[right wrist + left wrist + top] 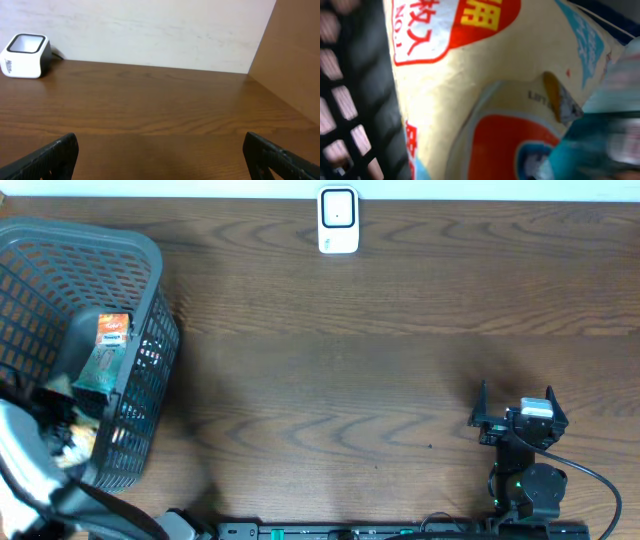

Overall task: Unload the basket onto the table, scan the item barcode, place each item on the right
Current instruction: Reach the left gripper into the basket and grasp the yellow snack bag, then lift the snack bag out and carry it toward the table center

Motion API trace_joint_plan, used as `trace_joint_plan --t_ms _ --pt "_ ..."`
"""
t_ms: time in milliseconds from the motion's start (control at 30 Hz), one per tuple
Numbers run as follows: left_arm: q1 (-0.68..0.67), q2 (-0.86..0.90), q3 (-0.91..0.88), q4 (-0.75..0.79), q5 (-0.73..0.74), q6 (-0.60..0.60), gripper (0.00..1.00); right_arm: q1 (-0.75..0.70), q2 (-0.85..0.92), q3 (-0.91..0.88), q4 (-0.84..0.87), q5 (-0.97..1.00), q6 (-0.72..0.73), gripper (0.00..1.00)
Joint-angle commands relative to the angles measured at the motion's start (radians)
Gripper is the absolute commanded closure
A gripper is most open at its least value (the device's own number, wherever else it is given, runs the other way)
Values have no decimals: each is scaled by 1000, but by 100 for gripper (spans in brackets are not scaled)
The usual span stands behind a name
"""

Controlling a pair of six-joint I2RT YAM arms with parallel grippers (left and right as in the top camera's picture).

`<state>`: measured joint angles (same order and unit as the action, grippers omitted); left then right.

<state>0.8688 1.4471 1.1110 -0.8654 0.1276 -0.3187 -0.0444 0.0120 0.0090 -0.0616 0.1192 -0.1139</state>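
Left fingers (60,398) closed, perhaps on packet (485,65), hemmed by basket (150,370) wall.

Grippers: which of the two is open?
The right gripper: its fingers stand wide apart above the table, while the left gripper is shut inside the basket.
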Motion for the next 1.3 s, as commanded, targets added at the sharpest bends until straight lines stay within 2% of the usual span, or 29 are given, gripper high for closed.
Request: trace_joint_plan --t_ms 0,133,300,400,467,533,700,833,933,1067,1233,1267 --pt "2 -151 138 5 104 -69 92 -1 -6 -3 -1 -6 -7 1" --pt "2 -298 169 93 191 -243 93 0 -6 -3 -1 -6 -7 1" --pt "-17 -463 169 298 401 -453 92 -1 -6 -3 -1 -6 -7 1" --pt "-85 -519 169 444 539 -510 92 -1 -6 -3 -1 -6 -7 1" --pt "-164 -536 169 511 597 -510 92 0 -6 -3 -1 -6 -7 1" --pt "-276 -537 168 515 606 -494 93 -1 -6 -3 -1 -6 -7 1" --pt "-619 -475 130 500 592 -262 92 -1 -6 -3 -1 -6 -7 1" --pt "-887 -336 113 428 452 -112 92 0 -6 -3 -1 -6 -7 1" --pt "-1044 -182 113 373 281 -101 92 -1 -6 -3 -1 -6 -7 1" --pt "-1179 45 113 412 198 -102 92 0 -6 -3 -1 -6 -7 1" --pt "-1236 248 113 479 151 -111 92 -1 -6 -3 -1 -6 -7 1" --pt "-1240 273 113 491 151 -127 88 -1 -6 -3 -2 -6 -7 1"
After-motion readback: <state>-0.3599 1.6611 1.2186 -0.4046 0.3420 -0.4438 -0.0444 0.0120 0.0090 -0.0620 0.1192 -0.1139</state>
